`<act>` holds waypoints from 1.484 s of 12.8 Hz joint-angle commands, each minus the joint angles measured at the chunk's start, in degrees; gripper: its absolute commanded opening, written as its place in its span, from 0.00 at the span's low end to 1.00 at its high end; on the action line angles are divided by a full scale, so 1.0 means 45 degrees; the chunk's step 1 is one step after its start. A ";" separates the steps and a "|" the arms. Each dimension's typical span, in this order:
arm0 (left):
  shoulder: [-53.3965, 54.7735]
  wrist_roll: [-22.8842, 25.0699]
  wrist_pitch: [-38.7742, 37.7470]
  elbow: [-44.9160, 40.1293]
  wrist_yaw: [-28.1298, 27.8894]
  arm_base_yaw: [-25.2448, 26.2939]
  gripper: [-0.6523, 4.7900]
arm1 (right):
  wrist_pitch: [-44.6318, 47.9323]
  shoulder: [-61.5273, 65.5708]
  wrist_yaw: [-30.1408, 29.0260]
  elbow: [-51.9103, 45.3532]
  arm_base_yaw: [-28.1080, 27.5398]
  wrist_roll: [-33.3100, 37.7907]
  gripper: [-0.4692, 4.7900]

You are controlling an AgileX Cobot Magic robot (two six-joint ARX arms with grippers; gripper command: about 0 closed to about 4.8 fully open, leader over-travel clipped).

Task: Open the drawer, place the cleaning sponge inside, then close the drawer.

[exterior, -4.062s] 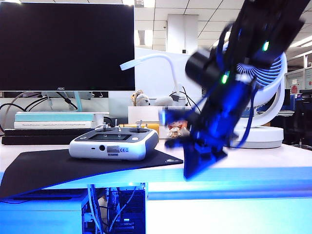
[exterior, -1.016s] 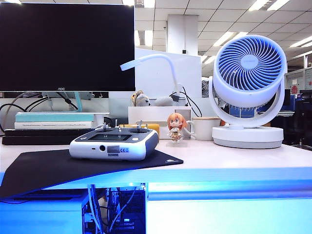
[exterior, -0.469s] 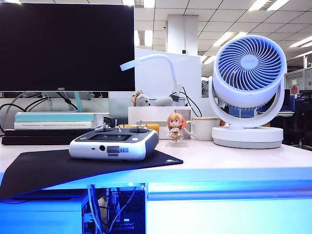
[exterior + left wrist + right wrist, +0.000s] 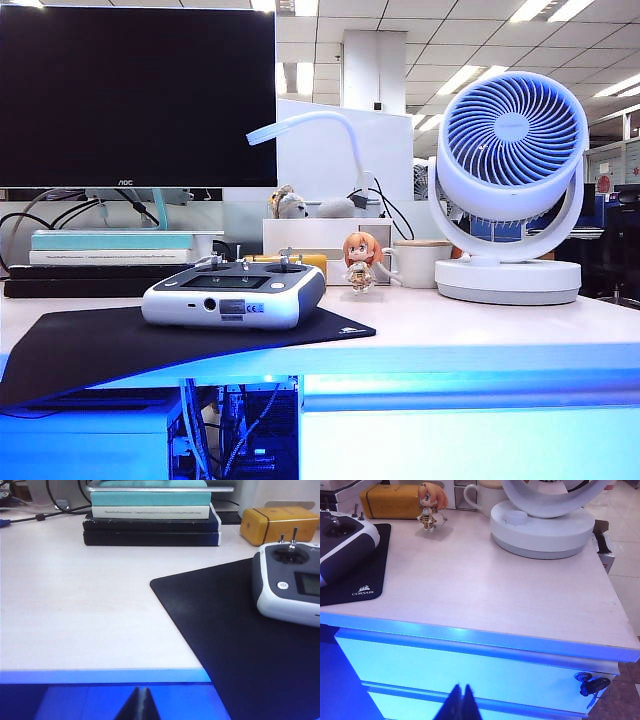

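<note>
Outwardly, the exterior view shows none of my arms: just the desk top (image 4: 480, 330) with the grey controller (image 4: 235, 293) on its black mat (image 4: 120, 345), the figurine (image 4: 361, 262), the white fan (image 4: 510, 160) and the dark monitor (image 4: 138, 92). Below the desk edge, the drawer (image 4: 470, 440) shows as a blue-lit flat front, flush and shut. I see no cleaning sponge anywhere here.

From the left wrist view, my left gripper (image 4: 139, 706) sits pulled back just off the desk's near edge, its fingers pressed together to a single dark point, holding nothing. Ahead lie bare desk, the mat corner, the controller's end, a stack of books (image 4: 150, 510) and an orange-yellow box (image 4: 277, 525), which is not the sponge.

From the right wrist view, my right gripper (image 4: 460, 702) hangs in front of the drawer (image 4: 470, 667), jaws likewise closed and empty. The panel looks closed, and since the sponge is nowhere on top, it is probably already inside, though I cannot see in.

The drawer front is rigid, smooth and handle-less, so it offers little purchase; hooking a fingertip under its lower lip or in the gap below the top edge would be my hold. The sponge, being foam, would be light and squashy, best pinched gently across its short sides.
</note>
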 commanded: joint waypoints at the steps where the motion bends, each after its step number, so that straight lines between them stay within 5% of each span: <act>1: -0.0019 -0.0549 -0.0233 -0.0058 -0.0078 0.0034 0.23 | 0.0131 -0.0015 0.0015 0.0044 0.0019 0.0024 0.08; 7: -0.0019 -0.0549 -0.0233 -0.0058 -0.0073 0.0034 0.23 | -0.0097 -0.0015 0.0010 0.0039 0.0019 0.0024 0.08; 9: -0.0019 -0.0549 -0.0228 -0.0058 -0.0078 0.0034 0.23 | 0.0049 -0.0015 0.1117 -0.0398 -0.0840 -0.0534 0.08; 10: -0.0019 -0.0549 -0.0228 -0.0058 -0.0073 0.0034 0.23 | 0.0544 -0.0015 0.0282 -0.0617 -0.2035 -0.0549 0.08; 11: -0.0019 -0.0549 -0.0228 -0.0058 -0.0078 0.0034 0.23 | 0.1321 -0.0015 -0.4119 -0.0942 -0.5416 -0.0680 0.08; 12: -0.0019 -0.0549 -0.0223 -0.0058 -0.0078 0.0034 0.23 | 0.1656 -0.0015 -0.5163 -0.1098 -0.6844 -0.0719 0.08; 19: -0.0019 -0.0549 -0.0223 -0.0058 -0.0073 0.0034 0.23 | 0.1744 -0.0015 -0.4284 -0.1098 -0.5304 -0.0665 0.08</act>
